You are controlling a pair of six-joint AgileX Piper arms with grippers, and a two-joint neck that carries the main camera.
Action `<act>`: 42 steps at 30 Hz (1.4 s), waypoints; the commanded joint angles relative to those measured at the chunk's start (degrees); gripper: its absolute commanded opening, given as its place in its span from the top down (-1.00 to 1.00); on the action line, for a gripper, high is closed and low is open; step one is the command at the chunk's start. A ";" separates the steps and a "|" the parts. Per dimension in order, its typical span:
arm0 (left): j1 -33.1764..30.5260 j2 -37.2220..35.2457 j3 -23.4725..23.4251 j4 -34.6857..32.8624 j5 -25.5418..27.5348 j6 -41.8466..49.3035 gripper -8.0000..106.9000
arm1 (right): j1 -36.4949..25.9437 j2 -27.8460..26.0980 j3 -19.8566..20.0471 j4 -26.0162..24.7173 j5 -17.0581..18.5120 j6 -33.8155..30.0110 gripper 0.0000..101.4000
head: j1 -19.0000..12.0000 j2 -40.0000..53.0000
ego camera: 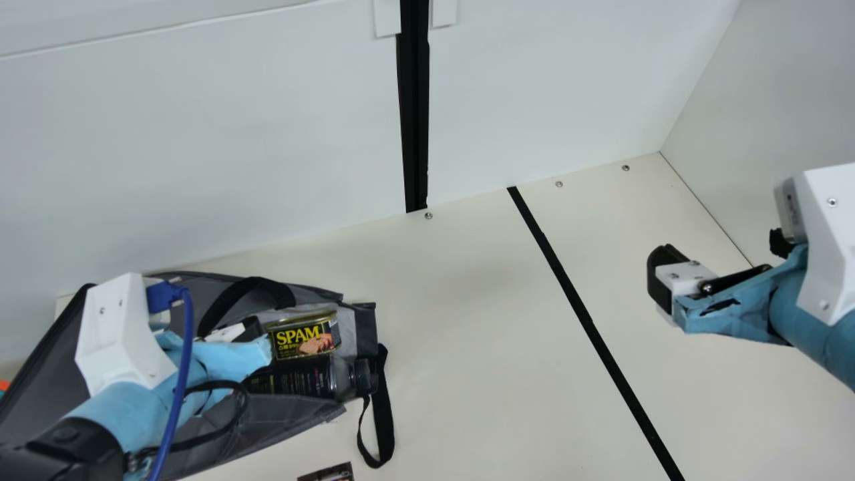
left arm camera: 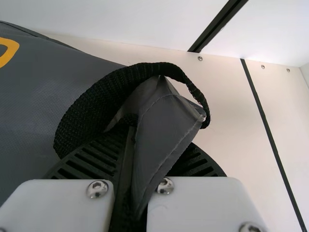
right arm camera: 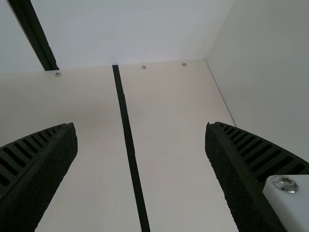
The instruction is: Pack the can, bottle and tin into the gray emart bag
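The gray bag (ego camera: 294,414) lies on its side at the left, its mouth toward the middle. Inside the mouth are the tin (ego camera: 304,336) and, beside it, a dark-labelled bottle (ego camera: 300,379) with its cap at the opening. My left gripper (ego camera: 250,329) is at the bag beside the tin; in the left wrist view my left gripper (left arm camera: 130,159) is shut on a fold of the bag (left arm camera: 166,130) near a black strap. My right gripper (ego camera: 661,284) hangs over the right side; in the right wrist view my right gripper (right arm camera: 141,145) stands open with nothing between its fingers.
A black handle (ego camera: 382,427) trails from the bag onto the table (ego camera: 467,374). Near the bottom edge lies a small dark printed item (ego camera: 328,474). White walls (ego camera: 200,147) rise behind and at the right.
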 commanded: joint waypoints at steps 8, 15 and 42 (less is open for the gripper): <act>0.00 0.00 0.00 0.00 0.00 0.00 0.68 | -2.07 0.04 -2.66 0.38 2.42 1.20 -0.79 | -1.30 -0.05; 0.00 0.00 0.00 0.00 0.00 0.00 0.68 | -4.16 0.47 -5.12 2.17 5.32 1.99 -0.79 | -1.30 -0.05; 0.00 0.00 0.00 0.00 0.00 0.00 0.68 | -7.04 3.63 -6.34 9.86 6.06 -1.70 -0.79 | -1.30 -0.05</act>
